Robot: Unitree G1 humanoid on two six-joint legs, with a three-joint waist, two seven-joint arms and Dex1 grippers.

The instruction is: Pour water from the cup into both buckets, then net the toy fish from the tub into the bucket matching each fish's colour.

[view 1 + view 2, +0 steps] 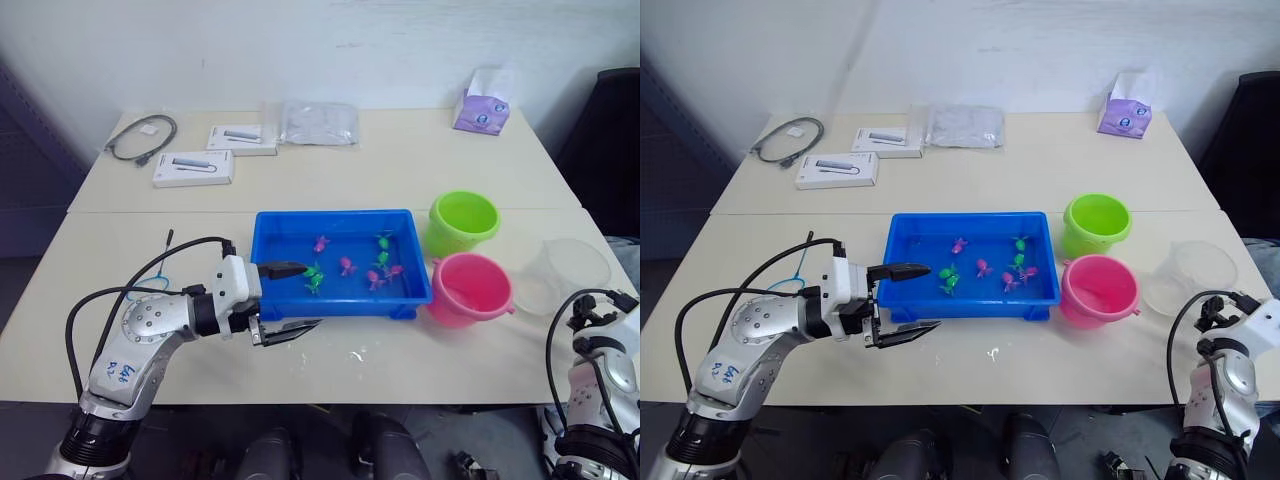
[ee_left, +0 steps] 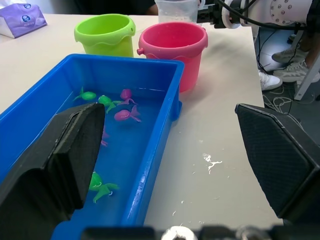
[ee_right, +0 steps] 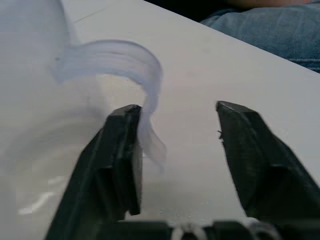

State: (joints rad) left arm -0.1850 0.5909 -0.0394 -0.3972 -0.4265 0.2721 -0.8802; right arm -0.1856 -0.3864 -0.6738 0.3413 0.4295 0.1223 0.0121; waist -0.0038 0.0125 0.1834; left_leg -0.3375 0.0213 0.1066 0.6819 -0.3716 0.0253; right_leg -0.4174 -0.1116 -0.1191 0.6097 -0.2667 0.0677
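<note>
Pale table (image 1: 400, 180); right gripper (image 3: 175, 145) agape, seemingly beside cup (image 1: 565, 272).

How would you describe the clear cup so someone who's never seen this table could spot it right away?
Find the blue tub in the middle of the table. To its right stand a green bucket and a pink bucket, and just beyond them, nearest the table's right edge, is the cup. It alone is see-through.
</note>
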